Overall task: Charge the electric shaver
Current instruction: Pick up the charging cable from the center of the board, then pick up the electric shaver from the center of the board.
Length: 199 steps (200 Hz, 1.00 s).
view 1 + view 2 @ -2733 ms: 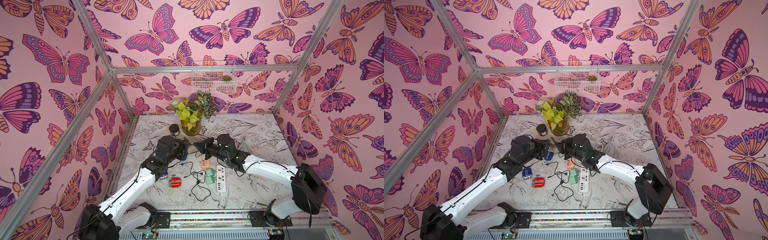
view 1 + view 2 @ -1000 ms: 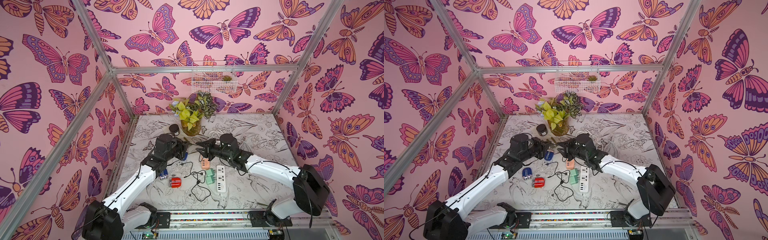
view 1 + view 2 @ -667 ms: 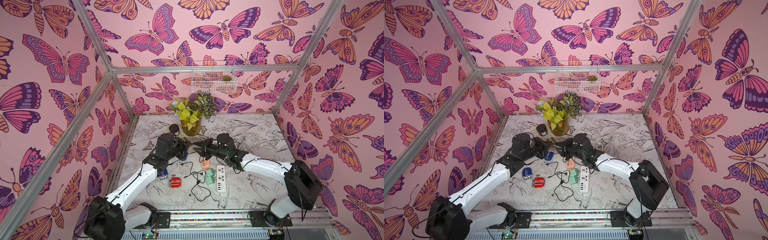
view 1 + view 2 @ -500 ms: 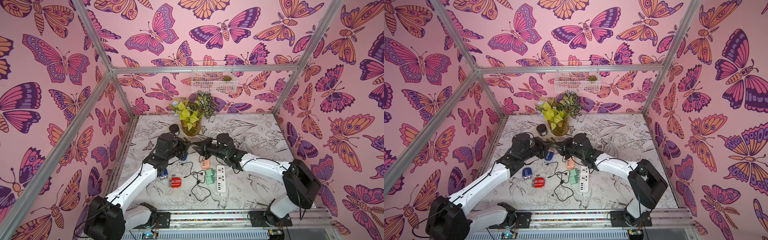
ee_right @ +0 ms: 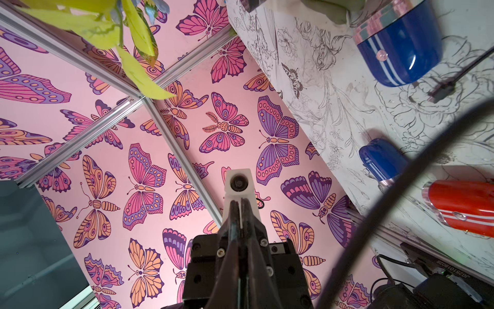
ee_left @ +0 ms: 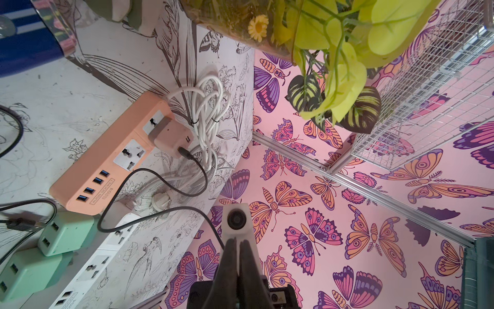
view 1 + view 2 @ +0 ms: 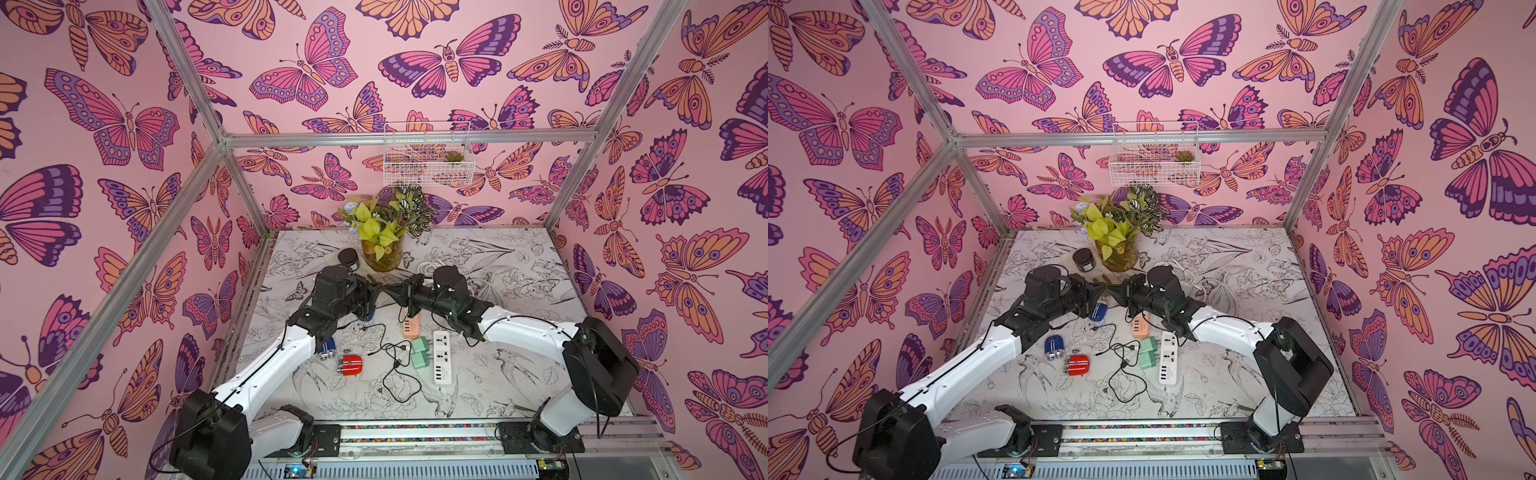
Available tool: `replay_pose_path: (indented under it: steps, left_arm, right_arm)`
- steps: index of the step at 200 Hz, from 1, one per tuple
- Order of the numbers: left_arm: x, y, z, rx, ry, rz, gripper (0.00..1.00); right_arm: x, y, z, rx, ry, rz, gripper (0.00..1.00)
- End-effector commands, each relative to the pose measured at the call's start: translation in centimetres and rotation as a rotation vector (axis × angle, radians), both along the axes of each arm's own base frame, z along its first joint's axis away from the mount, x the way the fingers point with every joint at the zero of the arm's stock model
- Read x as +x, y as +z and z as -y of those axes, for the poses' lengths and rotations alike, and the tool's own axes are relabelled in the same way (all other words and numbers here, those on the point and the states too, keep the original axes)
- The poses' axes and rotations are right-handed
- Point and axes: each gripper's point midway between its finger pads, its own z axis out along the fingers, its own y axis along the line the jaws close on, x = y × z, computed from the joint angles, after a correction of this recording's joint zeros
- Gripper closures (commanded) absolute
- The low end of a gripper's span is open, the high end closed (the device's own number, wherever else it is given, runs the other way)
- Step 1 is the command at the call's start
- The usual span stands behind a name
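Note:
A blue electric shaver (image 7: 1098,311) lies on the table just under my left gripper (image 7: 1102,286), and shows close up in the right wrist view (image 5: 398,48). A black charging cable (image 7: 392,353) lies loose in front of it, its small plug (image 5: 441,92) resting beside the shaver. My right gripper (image 7: 1115,289) faces the left one tip to tip above the table. Both are shut with nothing seen between the fingers, in the left wrist view (image 6: 238,242) and the right wrist view (image 5: 241,206).
A second blue shaver (image 7: 328,353) and a red one (image 7: 350,365) lie front left. An orange power strip (image 6: 107,157), green adapters (image 7: 419,353) and a white strip (image 7: 442,357) sit mid-table. A potted plant (image 7: 380,255), a dark jar (image 7: 348,257) and coiled white cord (image 6: 208,112) stand behind.
The right gripper's jaws have closed. Both arms hold nearly the same place, tips still meeting above the blue shaver.

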Motion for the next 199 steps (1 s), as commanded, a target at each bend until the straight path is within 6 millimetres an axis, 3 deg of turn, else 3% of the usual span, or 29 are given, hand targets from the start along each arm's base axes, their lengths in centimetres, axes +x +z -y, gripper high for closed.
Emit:
replay_pose_path:
  steps: [1,16,35,51,54,59,80,99,138,167,199]
  left_arm:
    - [0.4,1.5,0.2,-0.013,-0.014,0.05,1.0]
    - [0.3,1.5,0.1,-0.012,-0.01,0.049,0.99]
    - [0.1,1.4,-0.4,0.032,-0.014,0.045,0.69]
    - [-0.3,1.0,-1.5,0.13,-0.047,0.022,0.58]
    - [-0.3,0.9,-1.7,0.154,-0.059,0.022,0.57]
    - [-0.4,0.9,-2.2,0.205,-0.084,0.03,0.55]
    - [-1.0,-0.5,-4.3,0.54,-0.266,0.048,0.47]
    - [-1.2,-4.2,-5.0,0.786,-0.503,0.057,0.44]
    - [-1.7,-10.8,-6.6,1.032,-0.828,0.034,0.3]
    - [-1.0,-13.8,-7.0,1.104,-0.963,0.016,0.25]
    - [1.1,-15.7,-6.7,1.159,-1.025,0.034,0.23]
  right_arm:
    - [-0.2,1.0,-0.5,0.018,0.016,0.021,1.0]
    - [-0.2,0.9,-0.4,0.01,0.018,0.028,1.0]
    - [-0.3,0.5,0.2,-0.023,0.021,0.045,1.0]
    - [-0.3,-0.4,1.2,-0.075,0.029,0.062,1.0]
    - [-0.2,-0.9,1.4,-0.092,0.034,0.064,1.0]
    - [-0.5,0.1,2.1,-0.095,0.04,0.095,1.0]
    - [-0.8,-0.6,4.2,-0.196,0.08,0.157,1.0]
    - [-1.1,-0.7,5.3,-0.24,0.13,0.223,1.0]
    - [-2.1,-1.4,6.8,-0.302,0.217,0.285,1.0]
    - [-2.0,-1.6,7.5,-0.293,0.2,0.275,1.0]
    - [-1.5,-1.5,7.4,-0.275,0.196,0.265,1.0]
